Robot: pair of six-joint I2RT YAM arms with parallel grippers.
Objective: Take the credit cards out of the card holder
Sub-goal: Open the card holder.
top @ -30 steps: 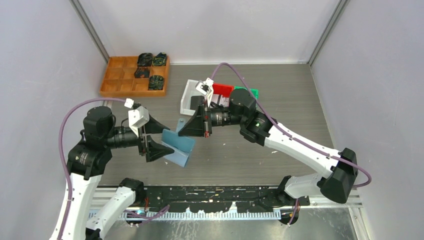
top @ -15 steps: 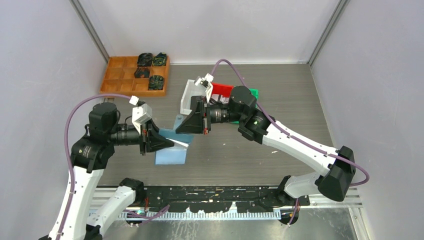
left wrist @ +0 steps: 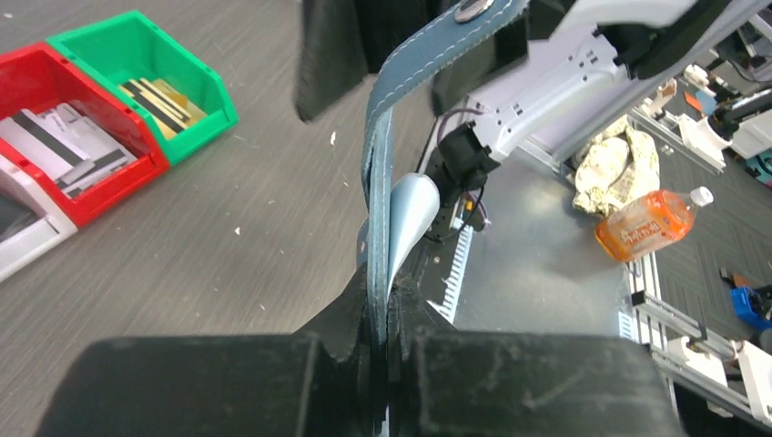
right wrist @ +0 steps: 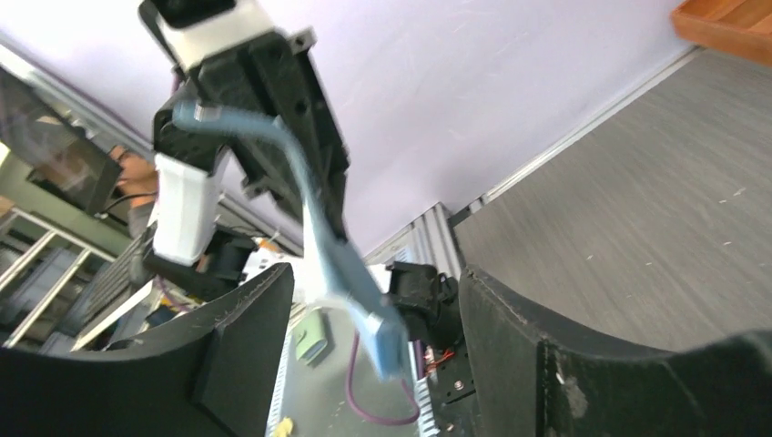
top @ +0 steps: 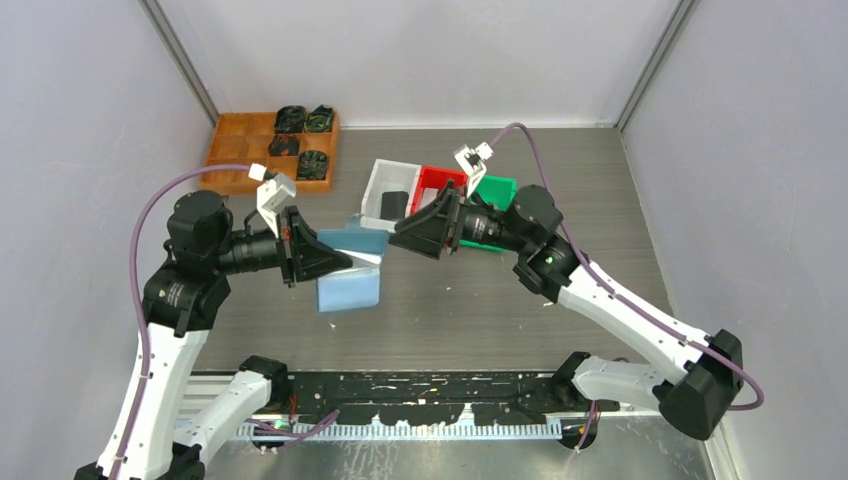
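The slate-blue card holder (top: 348, 290) hangs in the air over the table's middle, pinched along one edge by my left gripper (top: 345, 262), which is shut on it. In the left wrist view the card holder (left wrist: 375, 173) stands edge-on, rising out of the closed left gripper (left wrist: 387, 319), its flap bent over at the top. My right gripper (top: 408, 238) stands open just right of the holder, apart from it. Between the open right gripper (right wrist: 373, 328) jaws, the card holder (right wrist: 341, 273) shows blurred. A tan-gold credit card (left wrist: 168, 96) lies in the green bin (left wrist: 109, 36). Whether cards are inside the holder is hidden.
A white bin (top: 372, 190), a red bin (top: 440, 178) and the green bin (top: 497, 187) stand in a row behind the grippers. A wooden compartment tray (top: 240, 150) with dark objects sits at the back left. The red bin (left wrist: 118, 118) holds white and grey cards.
My left gripper shut on the card holder. My right gripper opened, let go of it and drew back to the right. The holder rose a little and turned straighter.
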